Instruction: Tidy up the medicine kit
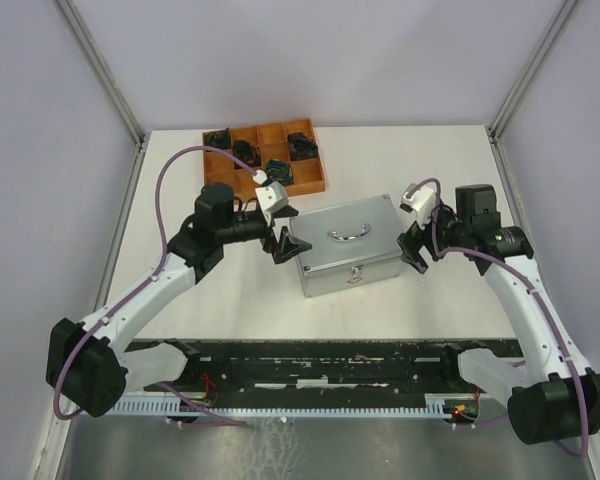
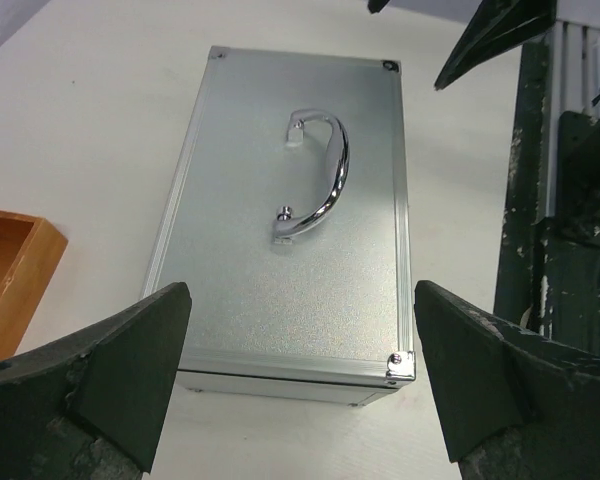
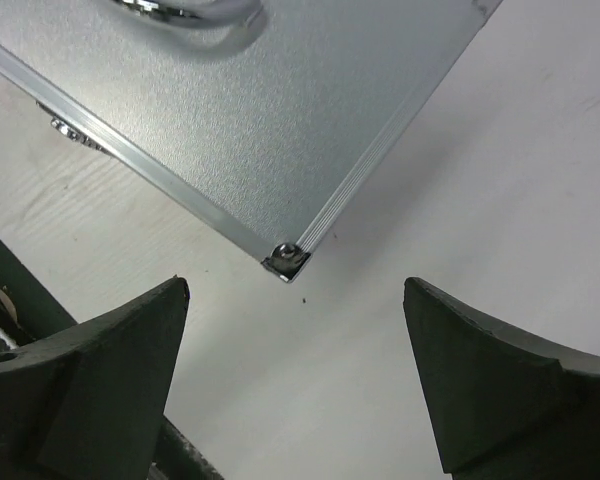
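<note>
From above, both arms reach forward with elbows bent. The left claw (image 1: 290,232) and right claw (image 1: 414,245) flank the closed silver-grey aluminium box case (image 1: 348,248), jaws spread and empty. A brown wooden compartment tray (image 1: 265,155) lies beyond the left claw.

In the left wrist view, the claw tilts down over the case's short end, with the curved metal handle (image 2: 320,180) ahead between its fingers.

In the right wrist view, the claw hangs over the table just off a corner of the case.
</note>
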